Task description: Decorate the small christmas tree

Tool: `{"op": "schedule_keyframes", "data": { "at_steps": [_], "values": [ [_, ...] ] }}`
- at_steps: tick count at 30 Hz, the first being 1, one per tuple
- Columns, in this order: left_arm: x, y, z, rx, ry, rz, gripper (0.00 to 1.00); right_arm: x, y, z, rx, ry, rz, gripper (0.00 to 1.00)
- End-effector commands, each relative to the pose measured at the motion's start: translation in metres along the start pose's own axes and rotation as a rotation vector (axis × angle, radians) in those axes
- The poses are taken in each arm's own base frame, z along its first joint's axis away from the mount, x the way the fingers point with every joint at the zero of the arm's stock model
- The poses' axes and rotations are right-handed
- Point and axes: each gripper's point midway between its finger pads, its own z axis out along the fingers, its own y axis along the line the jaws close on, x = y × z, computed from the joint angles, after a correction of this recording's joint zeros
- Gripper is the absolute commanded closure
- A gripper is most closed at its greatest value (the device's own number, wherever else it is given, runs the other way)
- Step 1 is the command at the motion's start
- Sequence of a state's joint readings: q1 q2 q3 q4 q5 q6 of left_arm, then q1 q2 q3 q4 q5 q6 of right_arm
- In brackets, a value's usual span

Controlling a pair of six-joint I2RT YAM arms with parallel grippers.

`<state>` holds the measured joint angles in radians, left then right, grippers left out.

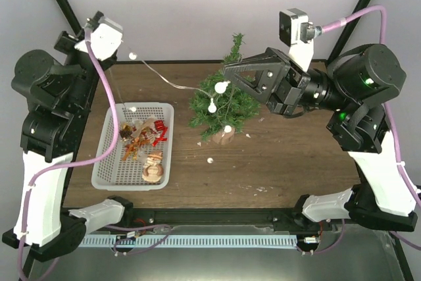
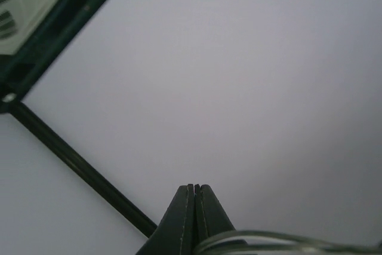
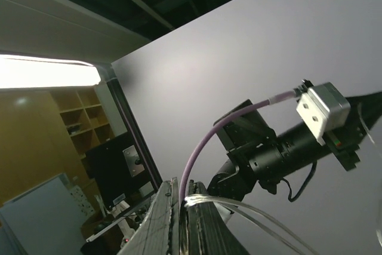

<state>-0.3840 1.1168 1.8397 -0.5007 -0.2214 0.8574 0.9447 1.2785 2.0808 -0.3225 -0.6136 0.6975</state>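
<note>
Standing upright at surface (image 1: 296,156) centre-rear: 1 tree (image 1: 227,100), with 1 light string (image 1: 177,85) of white bulbs held above it. Right fingers (image 3: 164,225) closed on the string, tips above the tree's upper branches. Left fingers (image 2: 182,219) closed, string at their base, raised well left of tree, beyond the far end of 1 basket (image 1: 105,162) holding ornaments (image 1: 148,139).

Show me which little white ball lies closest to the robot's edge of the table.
The white ball alone on the table just in front of the small christmas tree; the others hang from the string above it or farther back.
</note>
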Motion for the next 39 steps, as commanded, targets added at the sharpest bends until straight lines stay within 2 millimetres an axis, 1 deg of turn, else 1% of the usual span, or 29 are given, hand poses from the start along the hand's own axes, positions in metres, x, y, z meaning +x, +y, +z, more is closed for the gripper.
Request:
{"op": "schedule_keyframes", "data": {
  "at_steps": [1,4,6,7,9,12,18,23,25,27,31,34,37,39],
  "values": [
    [-0.031,0.047,-0.003,-0.156,-0.081,0.061,1.00,-0.011,0.004,-0.008,0.035,-0.036,-0.043,0.99],
    [-0.048,0.063,0.001,-0.192,-0.114,0.065,1.00,-0.024,0.017,-0.014,0.032,-0.069,-0.080,0.99],
    [-0.063,0.078,0.000,-0.226,-0.147,0.069,1.00,-0.028,0.020,-0.017,0.040,-0.079,-0.093,0.99],
    [-0.067,0.079,0.005,-0.229,-0.153,0.075,1.00,-0.032,0.022,-0.018,0.045,-0.089,-0.103,0.99],
    [-0.077,0.087,0.005,-0.246,-0.186,0.082,1.00,-0.035,0.026,-0.022,0.050,-0.100,-0.116,0.99],
    [-0.088,0.089,0.007,-0.246,-0.226,0.095,1.00,-0.041,0.028,-0.027,0.071,-0.122,-0.135,0.99],
    [-0.097,0.079,0.028,-0.225,-0.266,0.127,1.00,-0.056,0.035,-0.043,0.124,-0.193,-0.185,0.99],
    [-0.108,0.075,0.045,-0.225,-0.306,0.128,1.00,-0.069,0.044,-0.059,0.165,-0.254,-0.232,0.99],
    [-0.115,0.074,0.047,-0.234,-0.323,0.131,1.00,-0.072,0.047,-0.065,0.177,-0.269,-0.241,0.99],
    [-0.120,0.070,0.048,-0.228,-0.341,0.127,1.00,-0.073,0.048,-0.069,0.192,-0.276,-0.243,0.99],
    [-0.131,0.058,0.040,-0.188,-0.379,0.097,1.00,-0.072,0.048,-0.078,0.220,-0.282,-0.241,0.99],
    [-0.131,0.048,0.036,-0.139,-0.381,0.040,1.00,-0.071,0.048,-0.085,0.241,-0.288,-0.243,0.99],
    [-0.126,0.036,0.037,-0.088,-0.371,-0.016,1.00,-0.072,0.050,-0.093,0.262,-0.300,-0.246,0.99],
    [-0.126,0.031,0.036,-0.060,-0.380,-0.042,1.00,-0.074,0.052,-0.098,0.276,-0.312,-0.254,0.99]
  ]
}}
